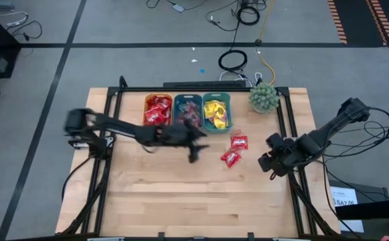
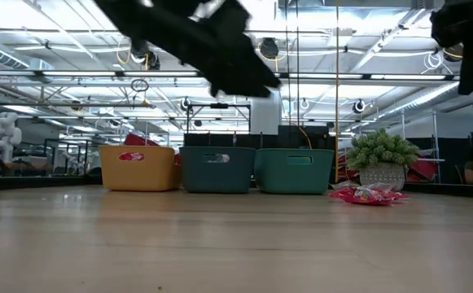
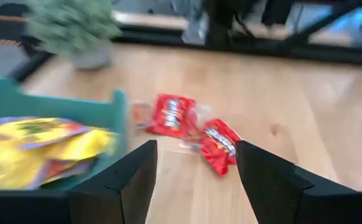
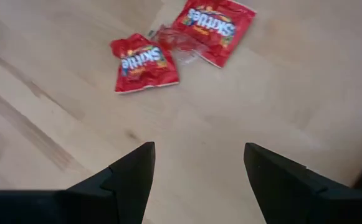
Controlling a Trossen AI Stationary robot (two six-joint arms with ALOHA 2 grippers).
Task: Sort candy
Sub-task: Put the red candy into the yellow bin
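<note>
Overhead: two red candy packets (image 1: 234,150) lie on the surface (image 1: 181,201) beside the teal bin (image 1: 217,111), between my left claw (image 1: 194,155) and right claw (image 1: 272,167). Wrist views: both claws stand apart, empty, facing those packets.

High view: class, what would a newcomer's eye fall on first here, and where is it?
Three bins at the table's far edge stand out: an orange bin of red packets, a dark teal bin, and a teal bin of yellow packets. Two loose red packets lie on the bare wood right of them, between the open left gripper and the open right gripper.
</note>
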